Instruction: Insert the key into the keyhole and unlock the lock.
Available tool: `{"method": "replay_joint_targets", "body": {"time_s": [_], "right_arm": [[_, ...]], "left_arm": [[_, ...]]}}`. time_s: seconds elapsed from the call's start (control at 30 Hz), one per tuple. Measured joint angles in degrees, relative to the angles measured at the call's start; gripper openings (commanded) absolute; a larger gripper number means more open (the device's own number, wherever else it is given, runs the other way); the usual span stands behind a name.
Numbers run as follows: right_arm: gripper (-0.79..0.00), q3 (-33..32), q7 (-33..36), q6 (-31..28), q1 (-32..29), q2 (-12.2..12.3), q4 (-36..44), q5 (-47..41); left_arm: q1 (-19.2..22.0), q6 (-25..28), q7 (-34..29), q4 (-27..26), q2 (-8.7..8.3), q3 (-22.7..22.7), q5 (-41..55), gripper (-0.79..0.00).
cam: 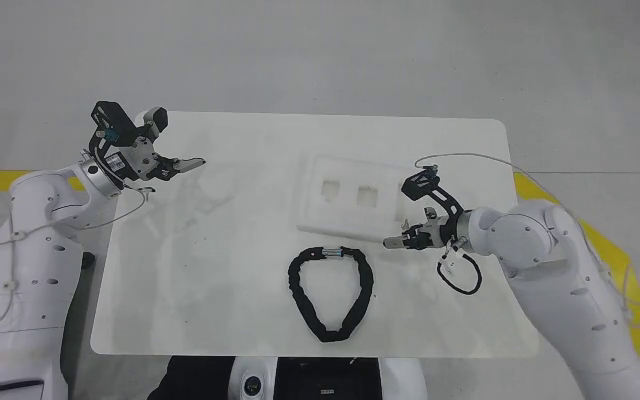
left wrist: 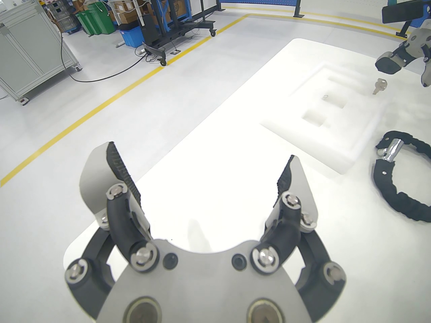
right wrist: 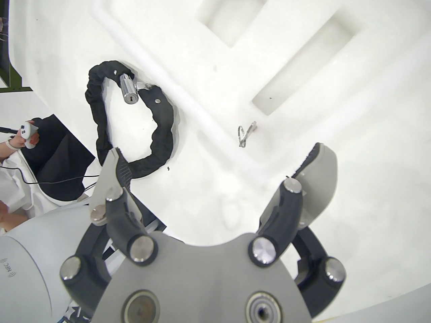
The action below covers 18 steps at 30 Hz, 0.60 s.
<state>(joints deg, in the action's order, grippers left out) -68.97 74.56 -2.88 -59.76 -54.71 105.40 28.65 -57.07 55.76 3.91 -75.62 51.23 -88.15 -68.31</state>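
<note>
top view: the white table (cam: 200,280) has broad bare surface across its left half. the left gripper (cam: 188,163) hangs over the far-left corner, just inside the edge. the foam tray (cam: 310,200) lies right of centre. the chain lock (cam: 330,295) sits as a closed loop just in front of it, close to the near edge. the right gripper (cam: 400,238) is over the tray's right-front corner.

left wrist view: the left gripper's jaws stand wide apart with nothing between them — bare table lies beneath. farther off, the key (left wrist: 379,85) stands on the tray's raised face, beside 2 rectangular pockets (left wrist: 315,117).

right wrist view: the right gripper's jaws are spread wide and hold nothing. the small silver key stands upright on the foam just beyond them, near 1 pocket's corner. the lock is a black fabric-sleeved chain just beside the tray's edge — its silver cylinder (right wrist: 128,90) crosses the top of the loop, with the keyhole (right wrist: 130,99) end turned toward the camera.
</note>
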Motion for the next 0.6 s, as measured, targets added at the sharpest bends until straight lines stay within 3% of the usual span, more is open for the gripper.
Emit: {"method": "replay_joint_targets", "body": {"time_s": [0.33,0.6], "right_arm": [[-0.012,2.61,1.55,2.28,3.28,-0.36,-2.57,-0.21],[-0.126,4.80,2.69,3.85,5.55,-0.68,-4.07,0.20]], "left_arm": [[0.00,0.00,0.00,0.00,0.00,0.00,0.00,0.000],[0.00,0.00,0.00,0.00,0.00,0.00,0.00,0.000]]}}
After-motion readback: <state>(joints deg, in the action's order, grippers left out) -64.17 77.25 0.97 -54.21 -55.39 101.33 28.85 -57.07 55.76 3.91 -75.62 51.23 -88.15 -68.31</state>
